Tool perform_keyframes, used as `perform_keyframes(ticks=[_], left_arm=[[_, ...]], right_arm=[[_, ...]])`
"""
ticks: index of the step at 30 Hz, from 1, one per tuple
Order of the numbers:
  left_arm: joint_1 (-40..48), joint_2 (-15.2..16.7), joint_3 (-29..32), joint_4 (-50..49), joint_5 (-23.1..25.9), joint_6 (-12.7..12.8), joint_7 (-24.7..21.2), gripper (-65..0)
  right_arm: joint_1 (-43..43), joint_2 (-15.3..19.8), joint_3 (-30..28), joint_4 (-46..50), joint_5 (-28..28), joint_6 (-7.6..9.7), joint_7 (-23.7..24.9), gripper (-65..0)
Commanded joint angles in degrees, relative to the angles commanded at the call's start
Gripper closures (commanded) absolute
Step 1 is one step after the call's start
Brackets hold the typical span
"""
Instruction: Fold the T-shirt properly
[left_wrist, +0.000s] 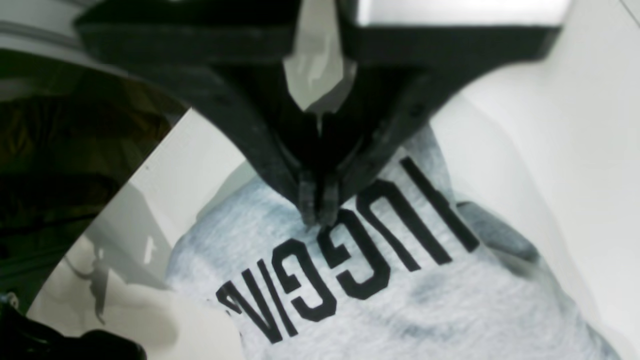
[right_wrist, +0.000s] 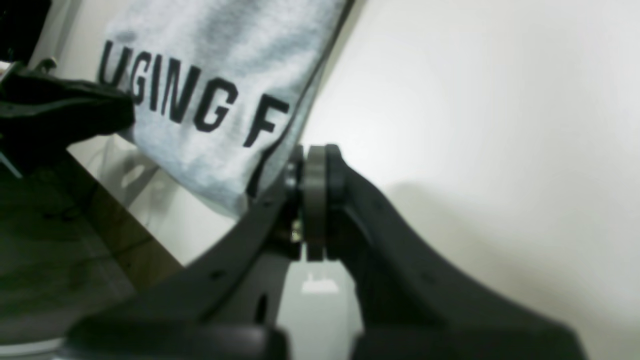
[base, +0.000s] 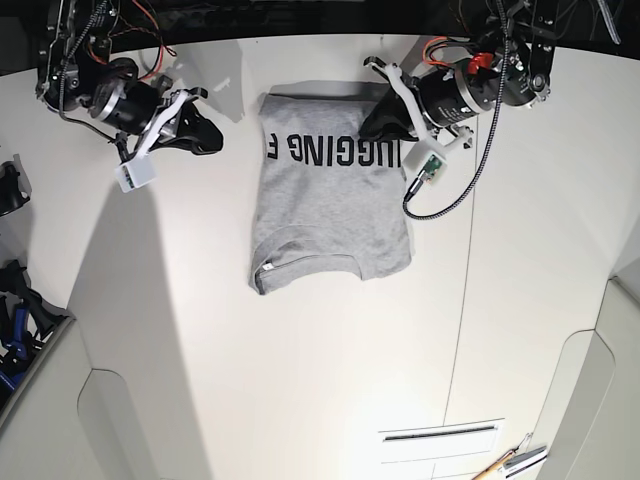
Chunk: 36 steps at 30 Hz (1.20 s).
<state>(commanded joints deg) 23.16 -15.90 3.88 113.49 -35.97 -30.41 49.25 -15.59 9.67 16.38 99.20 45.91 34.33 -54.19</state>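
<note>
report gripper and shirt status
Left gripper shut, over T-shirt lettering. Right gripper shut, off beside shirt. T-shirt folded, lettering up.

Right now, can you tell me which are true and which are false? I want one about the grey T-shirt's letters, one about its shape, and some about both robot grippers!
1. The light-grey short-sleeved T-shirt has black letters on it. True.
2. The black left gripper is far off to one side of the T-shirt. False: it is over the lettered part.
3. The black right gripper is beside the T-shirt, not over it, in the base view. True.
4. The right gripper's jaws are wide open. False: they are closed together.
5. The T-shirt is spread out flat with both sleeves sticking out. False: it is folded into a smaller, roughly boxy shape.
</note>
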Motion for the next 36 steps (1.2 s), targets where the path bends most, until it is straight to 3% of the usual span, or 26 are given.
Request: perform_keyframes(ticks=[6,10,17,23,29,36], left_arm=[[1.1,-0.2,-0.6,6.9,-1.9,-0.1,3.2,0.0],[6.9,-0.2,-5.1,14.2,1.2,-0.2,3.9,0.0],[18.6,-0.2,-17.3,14.9,1.7,-0.3,3.9,0.0],[29.7,-1.2,-20.5,14.8,8.9,-0.3,3.6,0.0],[39.0,-6.1,-20.4,9.4,11.6,-0.2,-0.5,0.0],[40.8,-8.3,-16.0,-9.7,11.9,-0.2,-6.0,0.0]], right_arm=[[-0.1,0.3,1.0,0.2,0.0,0.02,-2.1,0.0],[-0.7,2.3,3.2,0.4,3.4,0.07,-6.3,0.0],[-7.0,10.1,3.6,0.4,8.8,0.85,-8.9,0.0],[-14.8,18.0,3.2,0.4,9.7,1.07,-9.0,0.0],[-22.3,25.6,-2.5,0.4,9.9,1.07,-9.0,0.0],[-26.8,27.8,-15.3,0.0,3.7,0.96,-8.6,0.0]])
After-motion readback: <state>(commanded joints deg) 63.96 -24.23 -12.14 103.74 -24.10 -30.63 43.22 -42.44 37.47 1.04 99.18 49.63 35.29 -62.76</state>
